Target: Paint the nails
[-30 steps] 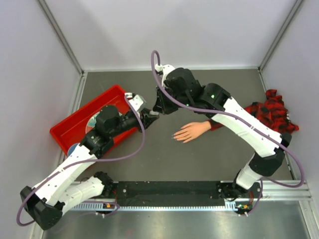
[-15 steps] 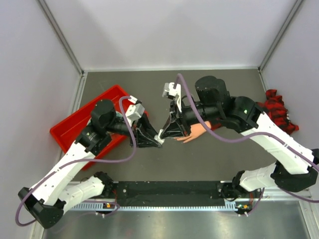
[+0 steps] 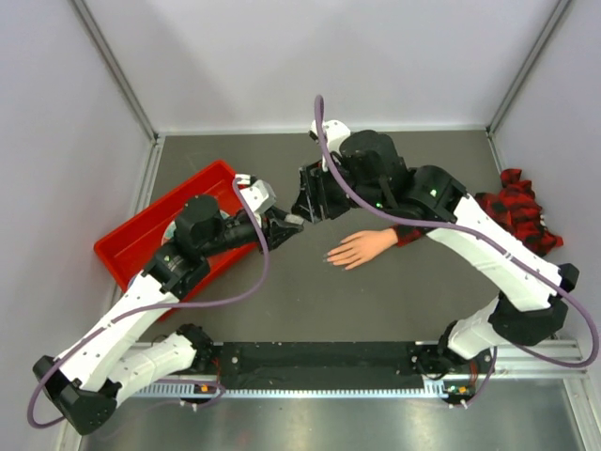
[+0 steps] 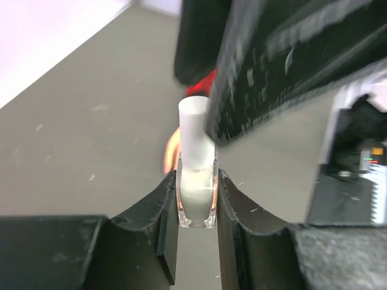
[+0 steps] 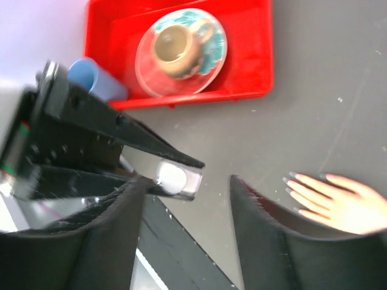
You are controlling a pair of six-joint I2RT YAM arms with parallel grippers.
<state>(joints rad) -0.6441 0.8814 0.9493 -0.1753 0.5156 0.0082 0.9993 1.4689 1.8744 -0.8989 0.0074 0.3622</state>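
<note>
A small clear bottle (image 4: 196,196) with a white cap (image 4: 194,128) stands upright between the fingers of my left gripper (image 4: 196,184), which is shut on it. The top view shows that gripper (image 3: 287,224) left of the fake hand (image 3: 362,248). My right gripper (image 5: 186,180) hovers open over the bottle (image 5: 176,179), its fingers on either side of the cap and apart from it. The peach hand (image 5: 341,202) lies palm down, with its nails (image 5: 290,185) pointing at the grippers. Its plaid sleeve (image 3: 512,211) trails off to the right.
A red tray (image 3: 141,225) sits at the left, partly under the left arm. It holds a brown cup on a saucer (image 5: 180,49) and a blue cup (image 5: 94,77). Grey walls close in the table at the back and sides.
The right gripper has opened from shut. Half a second ago both grippers met lower, just off the hand's fingertips; now they are farther back and higher, with the bottle still in the left gripper.
</note>
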